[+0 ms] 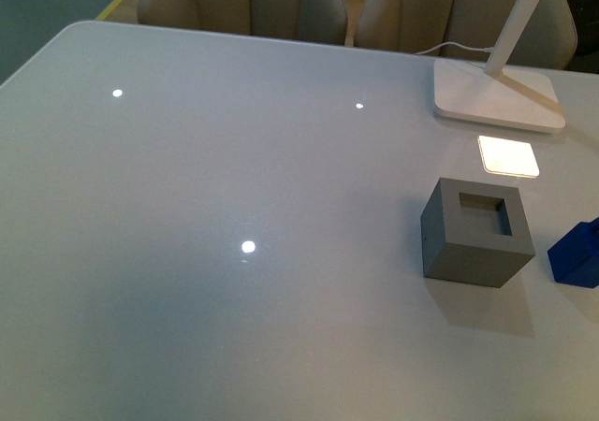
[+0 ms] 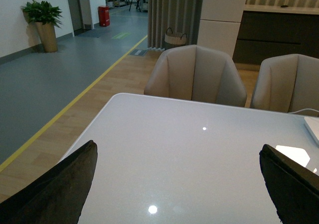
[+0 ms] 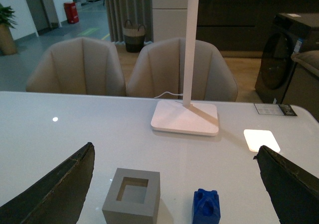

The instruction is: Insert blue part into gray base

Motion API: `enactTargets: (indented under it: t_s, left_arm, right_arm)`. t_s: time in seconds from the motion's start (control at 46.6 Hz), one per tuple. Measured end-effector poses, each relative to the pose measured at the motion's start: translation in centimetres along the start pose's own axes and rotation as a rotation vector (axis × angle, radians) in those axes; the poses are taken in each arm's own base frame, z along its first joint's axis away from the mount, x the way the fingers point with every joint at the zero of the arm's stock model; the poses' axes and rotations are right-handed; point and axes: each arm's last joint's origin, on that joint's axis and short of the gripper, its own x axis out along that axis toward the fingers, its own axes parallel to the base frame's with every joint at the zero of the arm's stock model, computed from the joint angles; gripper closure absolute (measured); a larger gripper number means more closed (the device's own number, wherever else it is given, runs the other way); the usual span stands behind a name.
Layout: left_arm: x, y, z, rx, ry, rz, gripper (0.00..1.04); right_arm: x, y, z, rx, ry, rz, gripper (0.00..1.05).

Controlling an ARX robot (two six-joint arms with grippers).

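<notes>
One big white table (image 1: 187,206) fills most of what you see from the front view. It is shiny, and a few small round lights shine back from it. Two tan chairs (image 1: 243,5) stand at its far edge.

Next in size is the white lamp (image 1: 501,94). Its flat foot rests on the far right part of the table, with a thin pole leaning up out of the picture. A bright square of light (image 1: 508,156) glows on the table just in front of the lamp foot.

Your left gripper (image 2: 178,154) has its two dark fingers (image 2: 50,189) spread wide apart. It holds nothing, and only bare table shows between them.

Your right gripper (image 3: 174,149) is spread wide too, with dark fingers (image 3: 55,189) at both sides of its view. It holds nothing. The two blocks sit on the table out ahead of it, and the fingers touch neither one.

The gray base (image 1: 475,234) is a cube on the right side of the table, in front of the glowing square. The square hole in its top faces up, and you can see it has nothing in it.

The blue part (image 1: 577,253) is smaller. It stands on the table just to the right of the gray base, near it but not touching. The front view cuts it off at the edge. The right wrist view shows its upper part, upright, with a little bump on top.
</notes>
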Motion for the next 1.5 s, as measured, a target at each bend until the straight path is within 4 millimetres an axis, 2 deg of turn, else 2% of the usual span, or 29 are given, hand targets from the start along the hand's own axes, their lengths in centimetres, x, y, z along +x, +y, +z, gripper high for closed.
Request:
enactTargets:
  t_s: [0.794, 0.88, 0.923, 1.052, 1.137, 1.223, 1.33, 1.502]
  left_arm:
    - [0.0, 0.0, 0.0, 0.0, 0.0, 0.0, 0.07]
    - [0.0, 0.0, 0.0, 0.0, 0.0, 0.002, 0.07]
    - [0.0, 0.0, 0.0, 0.0, 0.0, -0.001, 0.07]
    - [0.0, 0.0, 0.0, 0.0, 0.0, 0.0, 0.07]
    - [0.0, 0.0, 0.0, 0.0, 0.0, 0.0, 0.07]
    - [0.0, 0.0, 0.0, 0.0, 0.0, 0.0, 0.07]
    - [0.0, 0.0, 0.0, 0.0, 0.0, 0.0, 0.07]
    - [0.0, 0.0, 0.0, 0.0, 0.0, 0.0, 0.07]
  right_arm:
    - [0.0, 0.0, 0.0, 0.0, 0.003, -0.003, 0.09]
    - [0.2, 0.0, -0.3, -0.011, 0.236, -0.107, 0.09]
    - [0.5, 0.0, -0.2, -0.015, 0.306, -0.104, 0.09]
    - [2.8, -0.9, 2.0, 0.016, 0.35, -0.067, 0.09]
    - [5.6, -2.2, 3.5, 0.026, 0.411, -0.04, 0.09]
    - [10.6, -5.1, 4.0, 0.06, 0.535, -0.064, 0.09]
    - [16.6, -8.0, 1.3, 0.135, 0.776, -0.048, 0.09]
    - [20.6, -8.4, -3.6, 0.193, 0.987, 0.017, 0.09]
